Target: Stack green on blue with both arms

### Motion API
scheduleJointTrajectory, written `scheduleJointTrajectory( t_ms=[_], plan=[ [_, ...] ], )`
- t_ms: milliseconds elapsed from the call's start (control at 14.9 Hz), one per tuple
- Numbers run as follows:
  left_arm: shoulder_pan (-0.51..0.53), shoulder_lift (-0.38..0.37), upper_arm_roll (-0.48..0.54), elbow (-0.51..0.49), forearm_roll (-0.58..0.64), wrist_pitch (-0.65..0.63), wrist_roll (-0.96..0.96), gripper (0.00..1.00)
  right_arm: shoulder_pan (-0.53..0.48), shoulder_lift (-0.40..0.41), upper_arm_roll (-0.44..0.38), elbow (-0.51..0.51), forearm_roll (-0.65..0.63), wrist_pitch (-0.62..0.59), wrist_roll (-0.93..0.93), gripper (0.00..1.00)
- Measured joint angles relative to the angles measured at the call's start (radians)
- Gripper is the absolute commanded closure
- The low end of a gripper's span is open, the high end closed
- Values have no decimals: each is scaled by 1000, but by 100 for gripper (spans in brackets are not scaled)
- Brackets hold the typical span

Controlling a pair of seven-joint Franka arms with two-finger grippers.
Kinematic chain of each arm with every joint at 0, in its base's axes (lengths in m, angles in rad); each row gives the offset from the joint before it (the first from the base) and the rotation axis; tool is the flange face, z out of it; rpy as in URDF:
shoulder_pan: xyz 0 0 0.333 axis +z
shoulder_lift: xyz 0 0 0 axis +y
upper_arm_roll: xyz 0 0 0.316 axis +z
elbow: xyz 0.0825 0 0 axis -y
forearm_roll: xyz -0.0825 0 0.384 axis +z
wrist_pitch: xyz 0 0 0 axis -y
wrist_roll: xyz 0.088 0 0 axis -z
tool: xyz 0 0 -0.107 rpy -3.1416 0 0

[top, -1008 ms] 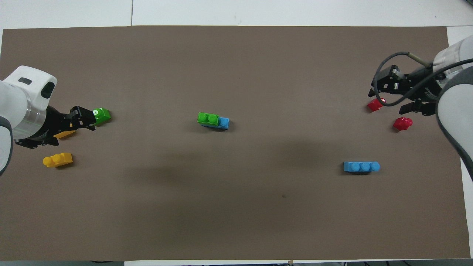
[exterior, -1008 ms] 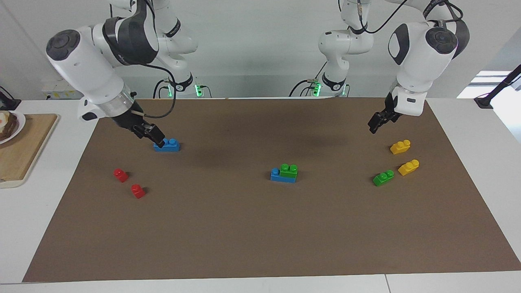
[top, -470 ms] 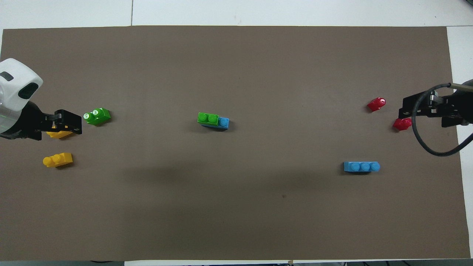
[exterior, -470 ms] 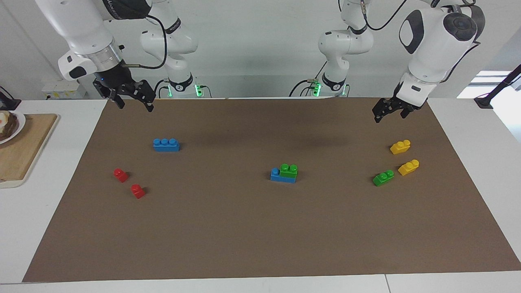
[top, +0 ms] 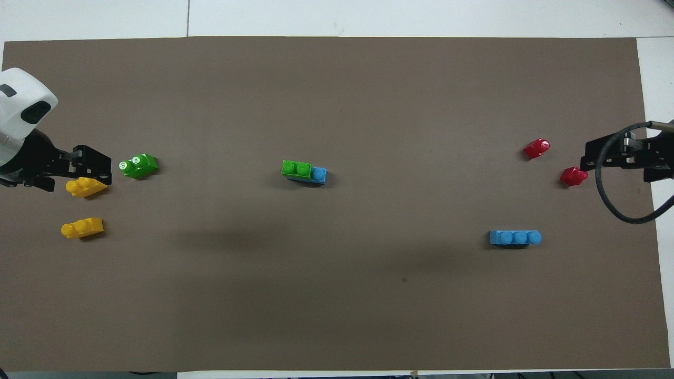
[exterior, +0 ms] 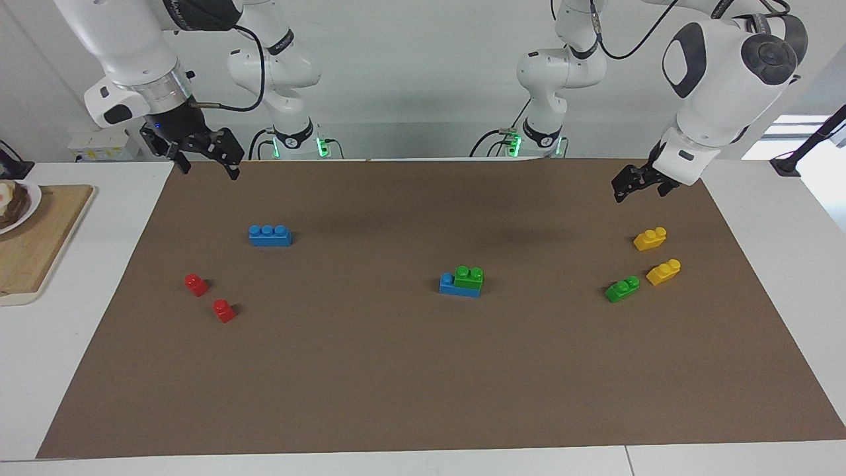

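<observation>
Once pulled up, hangs right gripper [exterior: 205, 162] spread and empty; same for left gripper [exterior: 638, 185] above the yellow bricks [exterior: 650, 238]. Leaves loose green [exterior: 622, 289] unpicked near them, one stack [exterior: 462, 283] finished mid-mat.

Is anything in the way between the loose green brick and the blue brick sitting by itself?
Yes. The blue-and-green stack sits mid-mat between the loose green brick and the lone blue brick. Carried high, the brick would likely pass over it. Both end effectors are raised and hold nothing.
</observation>
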Motion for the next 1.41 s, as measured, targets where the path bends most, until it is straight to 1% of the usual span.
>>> scheduleJointTrajectory(
  t_ms=[403, 739, 941, 1209, 1411],
  plan=[
    [-1, 7, -6, 10, 0, 1, 0, 0, -2, 0, 0, -1, -1, 0, 0, 3],
    [0, -9, -5, -3, 0, 1, 0, 0, -6, 0, 0, -1, -9, 0, -2, 3],
    [0, -21, -5, -8, 0, 14, 0, 0, -7, 0, 0, -1, -10, 0, -21, 0],
    [-1, -23, -5, -6, 0, 26, 0, 0, -8, 0, 0, -1, -10, 0, -89, 0],
    [0, -31, -4, 8, 0, 30, 0, 0, -9, 0, 0, -1, -10, 0, -100, 0]
  ],
)
